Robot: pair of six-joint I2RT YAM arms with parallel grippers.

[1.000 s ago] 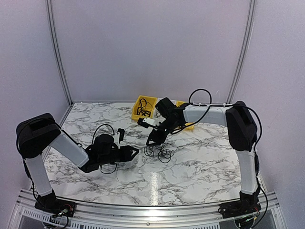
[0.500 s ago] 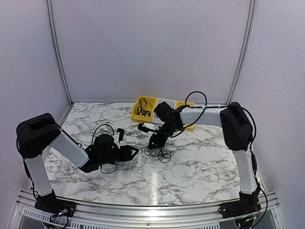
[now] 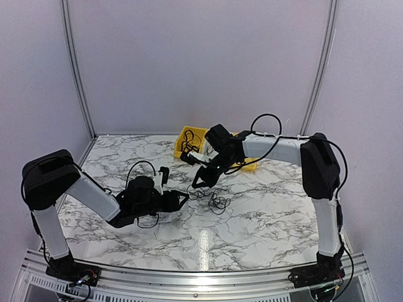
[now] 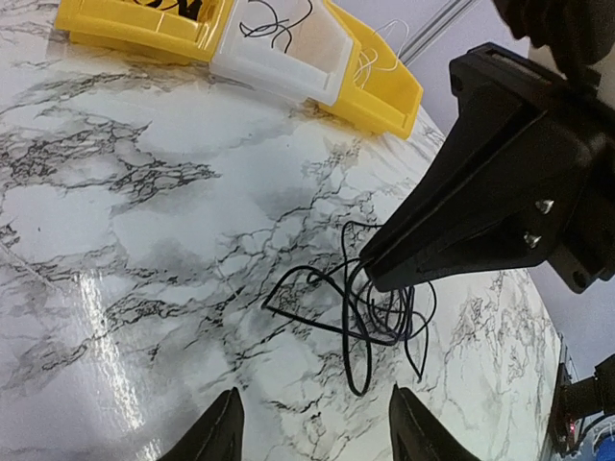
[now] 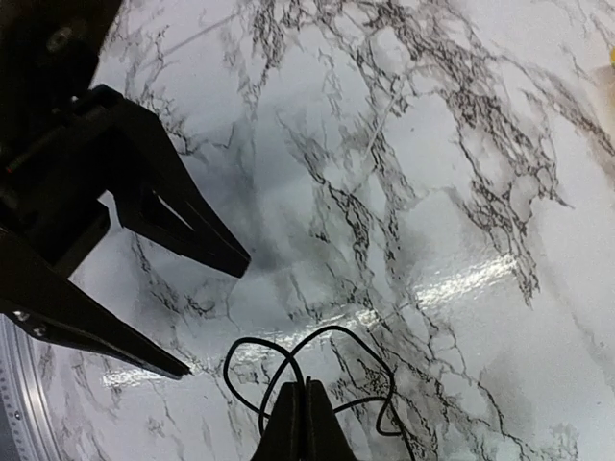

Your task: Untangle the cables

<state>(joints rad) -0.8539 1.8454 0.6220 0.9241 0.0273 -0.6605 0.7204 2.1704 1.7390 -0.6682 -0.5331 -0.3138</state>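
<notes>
The cables (image 3: 213, 201) are thin black wires in a loose tangle on the marble table, in the middle. My right gripper (image 3: 198, 184) reaches down from the back and is shut on a strand at the tangle's top (image 4: 370, 307). In the right wrist view black loops (image 5: 274, 365) spread out from the shut jaws (image 5: 306, 396). My left gripper (image 4: 317, 430) stands open, low over the table, just left of the tangle, pointing at it with nothing between its fingers (image 5: 178, 221).
Small bins stand in a row at the back: a yellow one (image 3: 191, 139) with black wires, a white one (image 4: 279, 56), and another yellow one (image 4: 382, 96). Rails (image 3: 75, 69) edge the booth walls.
The right gripper has closed on the cables and pulled their top slightly up and back. The left gripper has moved right, closer to the tangle.
</notes>
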